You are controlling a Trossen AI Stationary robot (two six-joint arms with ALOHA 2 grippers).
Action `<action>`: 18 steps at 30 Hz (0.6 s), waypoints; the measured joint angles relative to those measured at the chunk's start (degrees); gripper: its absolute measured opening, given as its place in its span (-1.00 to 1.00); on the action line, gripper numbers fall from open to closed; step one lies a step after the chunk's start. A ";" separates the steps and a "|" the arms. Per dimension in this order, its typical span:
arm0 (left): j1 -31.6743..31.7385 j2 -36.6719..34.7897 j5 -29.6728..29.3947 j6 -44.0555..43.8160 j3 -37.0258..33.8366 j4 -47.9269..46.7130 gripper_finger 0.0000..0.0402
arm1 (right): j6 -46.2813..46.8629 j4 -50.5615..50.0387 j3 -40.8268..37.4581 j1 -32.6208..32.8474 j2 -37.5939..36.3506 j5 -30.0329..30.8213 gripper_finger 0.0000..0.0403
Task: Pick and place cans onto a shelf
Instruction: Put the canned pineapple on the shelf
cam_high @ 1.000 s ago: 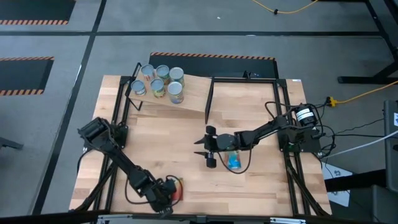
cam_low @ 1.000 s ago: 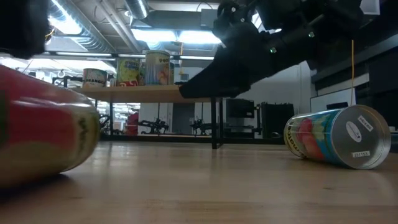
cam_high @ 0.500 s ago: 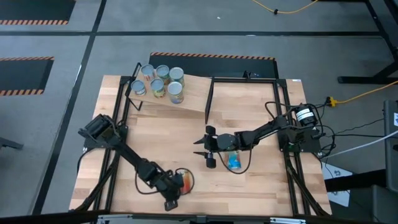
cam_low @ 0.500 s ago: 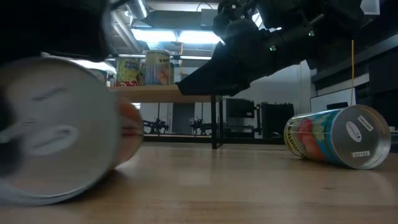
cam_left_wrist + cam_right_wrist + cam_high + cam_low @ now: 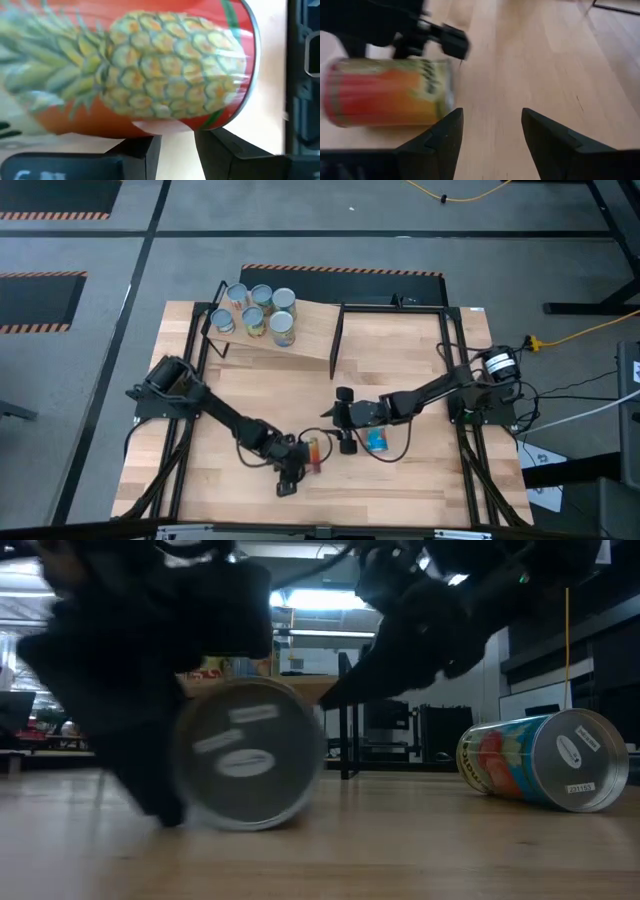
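Observation:
A red-orange can [image 5: 314, 452] with a pineapple label [image 5: 150, 65] lies on its side on the table, near the middle. One flat end faces the near edge [image 5: 248, 755]. My left gripper [image 5: 300, 458] is right behind it on the left, its fingers [image 5: 177, 140] nearly shut. My right gripper [image 5: 332, 420] is open and empty just right of the can, facing it [image 5: 492, 112]. A blue can [image 5: 376, 440] [image 5: 545, 760] lies on its side under the right arm. Several cans [image 5: 255, 310] stand on the tilted plywood shelf [image 5: 310, 330] at the far left. My left gripper comes steeply down from the table's left at the can's long side [image 5: 170, 117], about midway along it. Its nearly shut fingers lie across the can, not around it. The can hides the fingertips, so the spot of touch does not show. The can lies on the table.
The black upright divider [image 5: 337, 335] stands at the shelf's right end. Black frame rails [image 5: 455, 360] run along the table's left and right sides. Bare tabletop [image 5: 400, 490] lies near the front edge.
My left gripper has swept from the near edge toward the far right, up to my right gripper. The red-orange can has stayed just ahead of its fingers. The can has moved along the table and turned about, so that its flat end now faces the near edge.

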 joint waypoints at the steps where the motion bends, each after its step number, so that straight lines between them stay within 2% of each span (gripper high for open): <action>1: 0.76 0.00 -0.22 1.17 0.00 0.19 -0.45 | 0.02 -1.14 0.00 0.38 -1.03 0.00 0.03; 10: 7.86 0.24 -1.87 9.55 -0.06 6.54 -0.45 | 0.20 -9.66 0.01 6.14 -8.18 0.00 0.03; 18: 11.75 0.24 -1.01 15.57 3.07 7.30 -0.45 | 0.22 -10.00 0.02 9.98 -9.00 0.31 0.03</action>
